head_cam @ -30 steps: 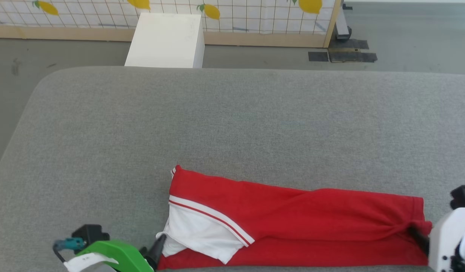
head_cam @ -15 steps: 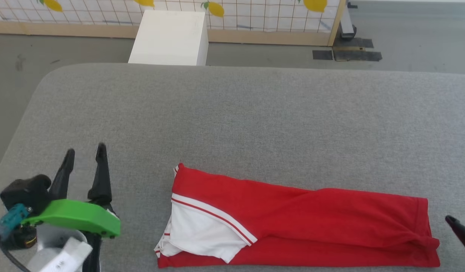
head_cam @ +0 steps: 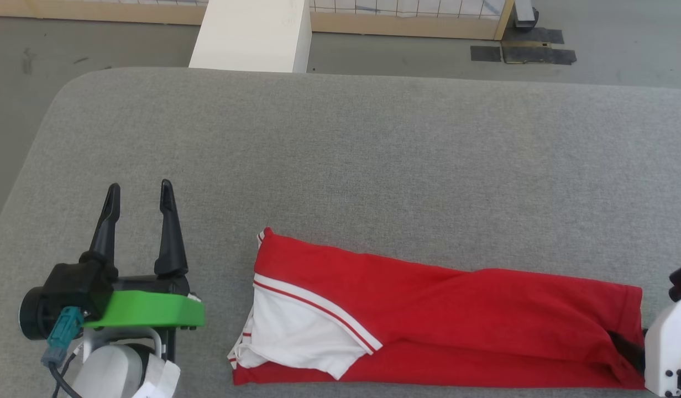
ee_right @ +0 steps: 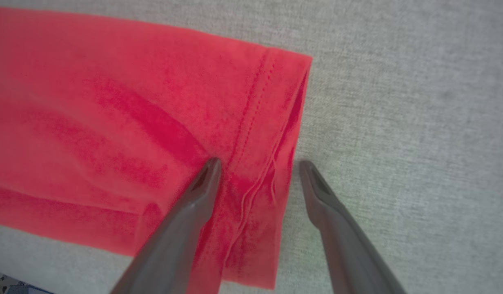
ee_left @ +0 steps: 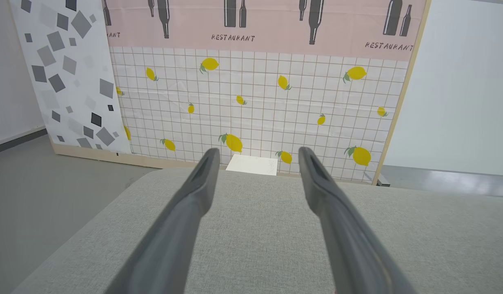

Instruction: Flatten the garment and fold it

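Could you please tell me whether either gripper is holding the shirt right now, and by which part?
Nothing is held: the left gripper stands open beside the garment, and the right gripper is open, straddling its hem without pinching.

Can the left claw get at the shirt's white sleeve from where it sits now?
Probably yes: the left claw is open beside the shirt, and bare grey cushion lies between it and the white sleeve, nothing blocking.

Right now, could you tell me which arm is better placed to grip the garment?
Right, probably: the right gripper, open, straddles the garment at its hem; the left gripper is open over bare cushion, off the cloth.
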{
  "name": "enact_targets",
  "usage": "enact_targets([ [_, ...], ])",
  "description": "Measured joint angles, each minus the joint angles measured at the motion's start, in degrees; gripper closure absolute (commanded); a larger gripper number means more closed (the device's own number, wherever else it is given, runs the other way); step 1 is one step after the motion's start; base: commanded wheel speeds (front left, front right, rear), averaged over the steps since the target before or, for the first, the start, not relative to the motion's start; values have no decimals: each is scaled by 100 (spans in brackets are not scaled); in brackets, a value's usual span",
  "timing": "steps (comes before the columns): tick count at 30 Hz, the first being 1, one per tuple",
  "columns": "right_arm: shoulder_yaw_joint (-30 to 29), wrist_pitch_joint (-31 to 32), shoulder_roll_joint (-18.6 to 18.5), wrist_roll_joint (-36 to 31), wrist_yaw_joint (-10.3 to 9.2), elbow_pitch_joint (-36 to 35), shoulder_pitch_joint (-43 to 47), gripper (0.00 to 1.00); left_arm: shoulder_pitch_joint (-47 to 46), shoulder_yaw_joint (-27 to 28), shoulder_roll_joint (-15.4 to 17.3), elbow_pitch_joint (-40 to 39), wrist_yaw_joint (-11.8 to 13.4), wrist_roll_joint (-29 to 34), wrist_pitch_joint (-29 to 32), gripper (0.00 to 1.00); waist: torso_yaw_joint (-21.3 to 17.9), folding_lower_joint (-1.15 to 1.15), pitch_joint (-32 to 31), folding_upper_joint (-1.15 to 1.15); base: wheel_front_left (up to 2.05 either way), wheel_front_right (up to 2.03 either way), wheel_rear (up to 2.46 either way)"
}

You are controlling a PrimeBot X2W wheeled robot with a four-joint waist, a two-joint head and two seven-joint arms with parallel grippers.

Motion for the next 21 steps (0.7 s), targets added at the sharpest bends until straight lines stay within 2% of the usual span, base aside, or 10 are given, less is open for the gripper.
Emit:
enact_targets([
  [3, 305, -53, -90, 67, -3, 60, -158, 0, 8, 142, -194, 32, -146, 154, -1, 0, 7, 0, 22, 0, 0, 0, 0],
  [4, 567, -122, -107, 179, -7, 79, -287, 0, 18, 270, -352, 57, -290, 240, 0, 0, -3, 0, 29, 0, 0, 0, 0],
  [8, 761, -116, -218, 269, -11, 157, -393, 0, 41, 389, -538, 115, -469, 310, -1, 0, 4, 0, 45, 0, 0, 0, 0],
  [9, 778, -107, -240, 302, -11, 191, -425, 62, 41, 417, -580, 124, -514, 319, -1, 0, 9, 0, 50, 0, 0, 0, 0],
  [10, 786, -92, -263, 335, -7, 224, -441, 89, 41, 438, -615, 145, -560, 322, -1, 0, 14, 0, 54, 0, 0, 0, 0],
  [11, 788, -87, -279, 344, -2, 247, -449, 100, 41, 459, -643, 156, -588, 332, -1, 0, 17, 0, 55, 0, 0, 0, 0],
  [16, 632, -69, -287, 378, 5, 450, -560, 100, 59, 615, -788, 229, -746, 492, -2, 0, 1, 0, 52, 0, 0, 0, 0],
  [21, 93, -190, -328, 179, 30, 913, -699, 100, 92, 681, -906, 337, -880, 539, -19, 0, -22, 0, 42, 0, 0, 0, 0],
])
